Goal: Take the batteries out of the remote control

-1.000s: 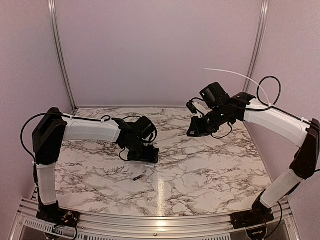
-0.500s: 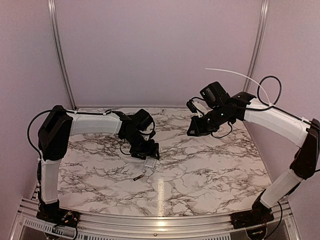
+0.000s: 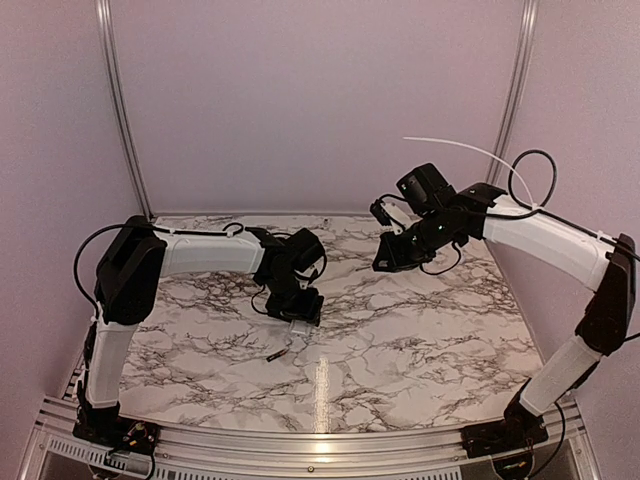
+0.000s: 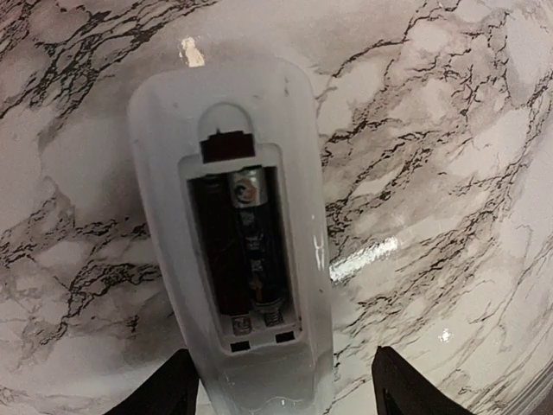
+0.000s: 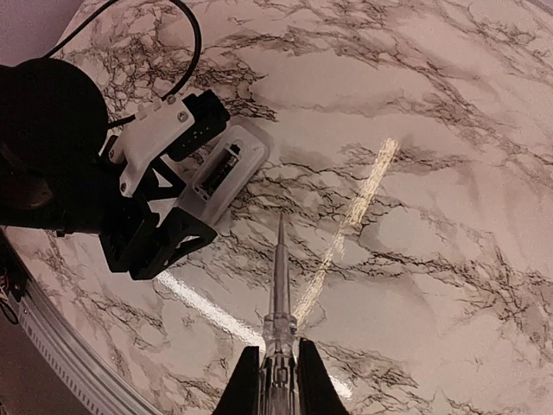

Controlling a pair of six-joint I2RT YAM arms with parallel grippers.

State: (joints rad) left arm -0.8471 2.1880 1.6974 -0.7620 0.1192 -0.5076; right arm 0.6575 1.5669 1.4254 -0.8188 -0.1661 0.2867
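Observation:
The white remote control lies back up on the marble table, its cover off and the dark recess showing. One battery sits in the right slot, metallic tip at the far end. The left slot looks empty. My left gripper is open, with its jaws either side of the remote's near end. In the top view, the left gripper sits over the remote, and a loose battery lies just in front. My right gripper is shut on a clear pointed tool, held above the table.
The marble table is walled by lilac panels with aluminium posts at the back corners. A metal rail runs along the near edge. The remote also shows in the right wrist view.
My left arm has shifted slightly right, and the remote now shows below its gripper. The right arm has barely moved.

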